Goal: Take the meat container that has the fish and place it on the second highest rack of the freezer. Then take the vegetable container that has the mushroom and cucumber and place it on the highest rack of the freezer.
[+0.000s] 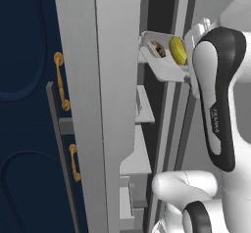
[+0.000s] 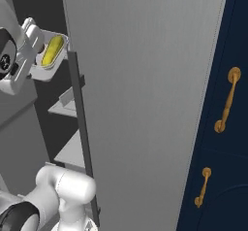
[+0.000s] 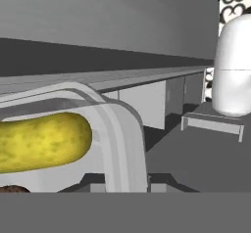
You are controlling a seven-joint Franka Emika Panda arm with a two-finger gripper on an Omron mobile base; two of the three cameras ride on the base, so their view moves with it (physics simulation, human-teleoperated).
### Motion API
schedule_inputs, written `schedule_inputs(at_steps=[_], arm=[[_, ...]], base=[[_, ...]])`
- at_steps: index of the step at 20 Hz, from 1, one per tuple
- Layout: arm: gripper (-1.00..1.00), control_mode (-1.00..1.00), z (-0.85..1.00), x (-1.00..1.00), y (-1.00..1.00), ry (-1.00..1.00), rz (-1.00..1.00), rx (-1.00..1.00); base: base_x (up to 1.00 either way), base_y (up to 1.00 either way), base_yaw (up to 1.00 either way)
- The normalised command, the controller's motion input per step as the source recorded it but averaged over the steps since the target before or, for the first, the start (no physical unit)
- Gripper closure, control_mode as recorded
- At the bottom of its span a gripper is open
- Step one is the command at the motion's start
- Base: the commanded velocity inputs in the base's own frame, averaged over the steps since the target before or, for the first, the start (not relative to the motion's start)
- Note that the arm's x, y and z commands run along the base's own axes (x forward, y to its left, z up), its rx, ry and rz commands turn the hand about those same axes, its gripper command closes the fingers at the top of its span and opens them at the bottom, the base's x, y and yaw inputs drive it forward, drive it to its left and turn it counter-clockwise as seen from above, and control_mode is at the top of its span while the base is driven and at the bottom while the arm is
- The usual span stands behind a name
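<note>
Pale tray (image 1: 166, 65) with yellow-green cucumber (image 1: 177, 50) and brown mushroom (image 1: 158, 47), high in front of freezer (image 1: 105, 104).

My vegetable container (image 1: 164, 60) carries the cucumber (image 1: 177, 50) with the mushroom (image 1: 157, 48) beside it. Below the container, pale freezer shelves (image 1: 137, 158) step downward.

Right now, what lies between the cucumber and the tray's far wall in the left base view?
The mushroom lies there, a small dark brown lump beside the cucumber inside the vegetable container; the left base view shows it.
</note>
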Motion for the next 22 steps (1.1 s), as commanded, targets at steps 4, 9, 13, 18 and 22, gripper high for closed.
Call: schedule_inputs(at_steps=[4,9,13,18,22], arm=[[1.0,-1.0,0.0,0.15,0.26,-0.15,0.01,0.0],[1.0,-1.0,0.0,0.45,0.04,-0.11,0.01,0.04],[1.0,-1.0,0.0,0.72,0.08,-0.01,0.0,0.02],[1.0,-1.0,0.0,0.71,0.15,0.0,0.0,0.01],[1.0,-1.0,-0.02,0.81,0.03,0.0,0.0,0.0]], base=[[0.0,0.0,0.0],[0.0,0.0,0.0],[0.0,0.0,0.0],[0.0,0.0,0.0],[0.0,0.0,0.0]])
